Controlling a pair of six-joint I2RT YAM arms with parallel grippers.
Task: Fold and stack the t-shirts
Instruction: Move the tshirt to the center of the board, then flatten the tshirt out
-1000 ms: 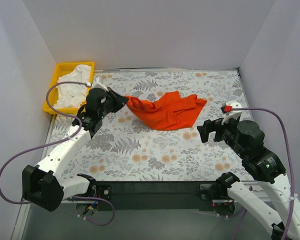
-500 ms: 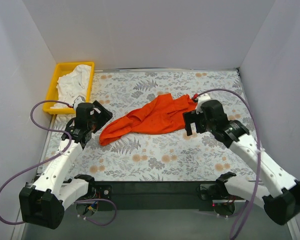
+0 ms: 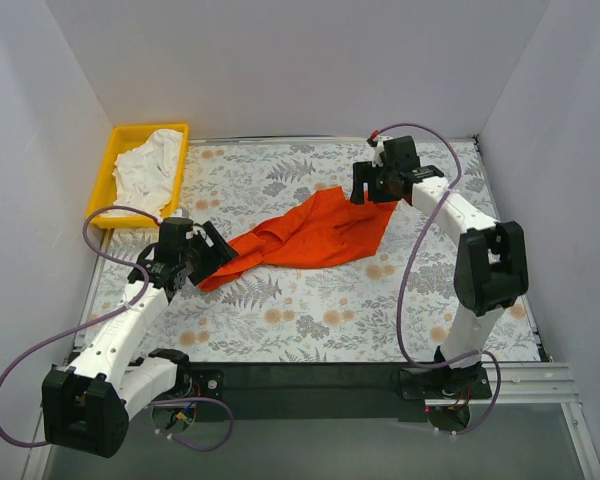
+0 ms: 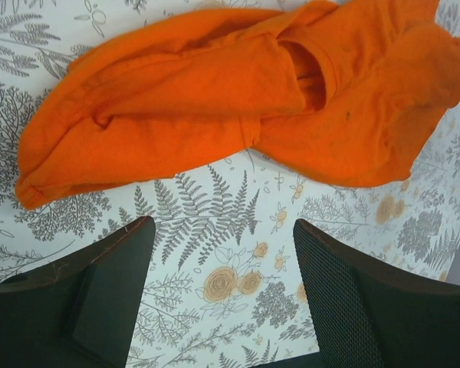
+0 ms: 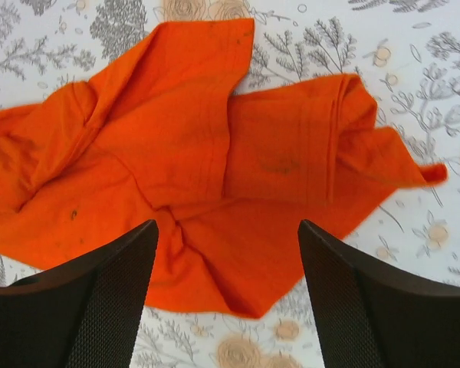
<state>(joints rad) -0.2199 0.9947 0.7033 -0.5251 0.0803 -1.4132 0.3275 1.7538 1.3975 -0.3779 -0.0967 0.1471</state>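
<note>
Here the orange-red t-shirt [image 3: 310, 232] lies crumpled on the table [image 3: 310, 320], its long axis running diagonally from near left to far right. Its bunched end sits just ahead of the left gripper [image 3: 212, 262] and its other end lies below the right gripper [image 3: 372, 192], so each arm is nearest its own end. Both pairs of jaws stand apart and hold nothing, the left over bare table, the right over the cloth's edge, while the white t-shirt [image 3: 150, 170] sits heaped in the yellow tray [image 3: 105, 195], well apart.
</note>
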